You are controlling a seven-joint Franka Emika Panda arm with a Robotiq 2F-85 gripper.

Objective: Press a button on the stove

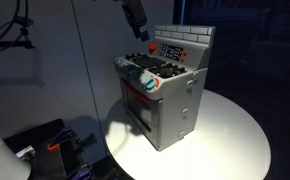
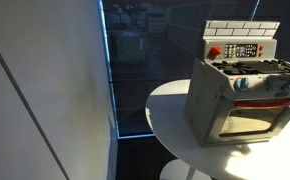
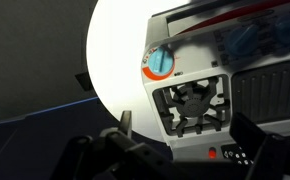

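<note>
- The end effector point(image 1: 137, 28) is showing in an exterior view only as a dark shape cut off by the top edge, and its jaws are too dim to read there
- In the exterior view that is facing the oven door point(image 2: 250, 118), the end effector is lying outside the frame
- In the wrist view the end effector point(image 3: 190, 135) is showing along the bottom edge, mostly in shadow; its two fingers point(image 3: 126, 124) are standing spread wide apart and are gripping nothing
- One stove point(image 1: 170, 100) is sitting on one round white counter point(image 1: 235, 140), below and just ahead of the end effector, which is hanging apart from it
- The stove point(image 2: 240, 95) is being cut off by the right edge in an exterior view, and by the top and right edges in the wrist view
- One black burner point(image 3: 195, 105) is lying just beyond the gap between the fingers
- One teal knob point(image 3: 160, 62) with an orange-red ring is sitting farther out from the end effector, past the burner; two more teal knobs are showing in shadow at the upper right
- One small red button point(image 3: 213, 153) is showing close in, between the fingers, right at the edge of the end effector's dark body
- The markings on the back panel point(image 2: 243, 48) are too small to make out
</note>
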